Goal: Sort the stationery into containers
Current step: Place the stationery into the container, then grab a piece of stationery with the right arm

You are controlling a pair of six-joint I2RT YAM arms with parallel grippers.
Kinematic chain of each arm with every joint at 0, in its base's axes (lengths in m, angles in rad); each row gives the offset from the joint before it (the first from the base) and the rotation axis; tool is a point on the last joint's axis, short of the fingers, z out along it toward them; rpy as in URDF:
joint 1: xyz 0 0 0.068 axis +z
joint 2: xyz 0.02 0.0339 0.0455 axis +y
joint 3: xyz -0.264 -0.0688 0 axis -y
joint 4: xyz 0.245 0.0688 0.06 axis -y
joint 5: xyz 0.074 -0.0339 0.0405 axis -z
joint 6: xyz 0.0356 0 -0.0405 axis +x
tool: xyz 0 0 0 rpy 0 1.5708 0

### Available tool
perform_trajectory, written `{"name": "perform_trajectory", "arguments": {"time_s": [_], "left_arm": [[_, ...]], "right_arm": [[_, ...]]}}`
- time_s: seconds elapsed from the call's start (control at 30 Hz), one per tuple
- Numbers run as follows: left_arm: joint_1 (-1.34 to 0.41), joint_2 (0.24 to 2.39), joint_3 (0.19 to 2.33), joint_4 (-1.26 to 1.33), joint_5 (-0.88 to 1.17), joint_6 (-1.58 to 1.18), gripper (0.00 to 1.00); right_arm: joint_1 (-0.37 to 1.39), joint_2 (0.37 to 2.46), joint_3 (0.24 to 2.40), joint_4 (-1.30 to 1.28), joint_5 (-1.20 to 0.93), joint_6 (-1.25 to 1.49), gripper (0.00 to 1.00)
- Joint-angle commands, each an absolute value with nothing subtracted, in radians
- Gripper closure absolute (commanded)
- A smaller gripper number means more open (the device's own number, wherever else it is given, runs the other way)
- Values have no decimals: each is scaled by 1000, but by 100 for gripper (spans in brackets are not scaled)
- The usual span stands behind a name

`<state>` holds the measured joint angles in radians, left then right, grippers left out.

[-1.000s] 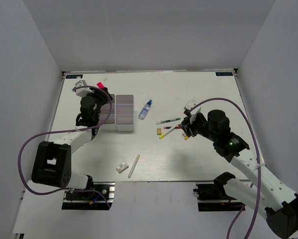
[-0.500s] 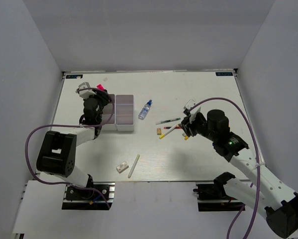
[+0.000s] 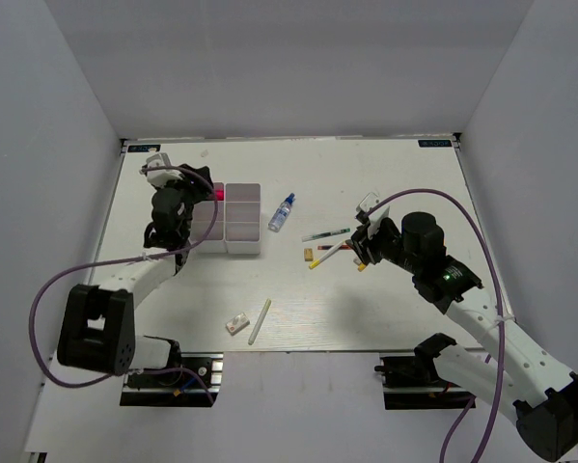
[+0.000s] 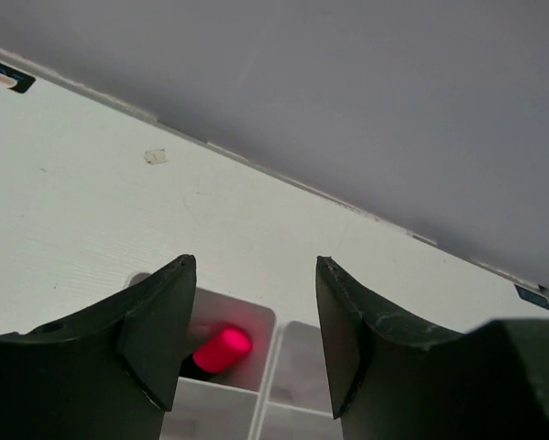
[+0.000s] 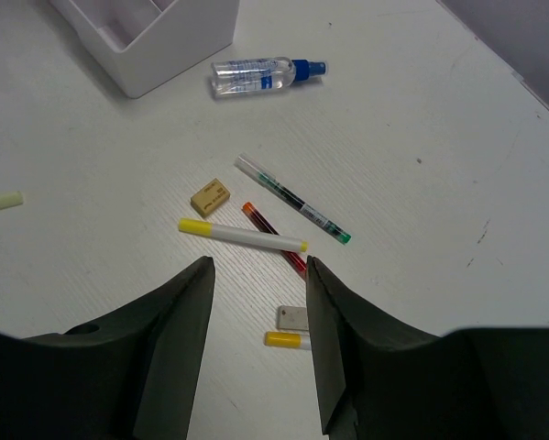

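The left gripper (image 4: 253,273) was open and held nothing. The pink marker (image 4: 222,349) sat in a far cell of the white box (image 4: 267,410), just under the gap between the fingers. The right gripper (image 5: 258,270) was open too, above the yellow marker (image 5: 242,236) and the red pen (image 5: 276,240).

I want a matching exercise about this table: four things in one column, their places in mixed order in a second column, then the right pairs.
Things:
1. spray bottle
2. pink-ended marker
3. white stick
4. green pen

Places:
A. inside a cell of the box
B. beside the red pen
C. next to the small white block
D. lying alone, to the right of the box

Pairs: 1-D, 2-A, 3-C, 4-B
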<state>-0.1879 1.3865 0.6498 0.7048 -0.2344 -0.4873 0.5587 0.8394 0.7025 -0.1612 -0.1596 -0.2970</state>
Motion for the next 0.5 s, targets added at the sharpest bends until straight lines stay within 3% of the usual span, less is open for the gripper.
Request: {"name": "perform_trajectory", "arguments": {"time_s": [0.0, 0.17, 0.3, 0.37, 0.47], "left_arm": [[-199, 1267, 696, 565, -132, -480, 35], [-178, 1207, 793, 243, 244, -661, 36], [-178, 1207, 780, 218, 582, -673, 38], [-178, 1207, 770, 244, 716, -683, 31], [-178, 1207, 770, 99, 723, -608, 30]], "right_arm": [[563, 831, 695, -123, -156, -310, 49], [563, 864, 692, -130, -227, -366, 44], [569, 935, 712, -155, -296, -454, 43], [568, 975, 722, -169, -353, -569, 43], [565, 1093, 729, -208, -440, -804, 54]]}}
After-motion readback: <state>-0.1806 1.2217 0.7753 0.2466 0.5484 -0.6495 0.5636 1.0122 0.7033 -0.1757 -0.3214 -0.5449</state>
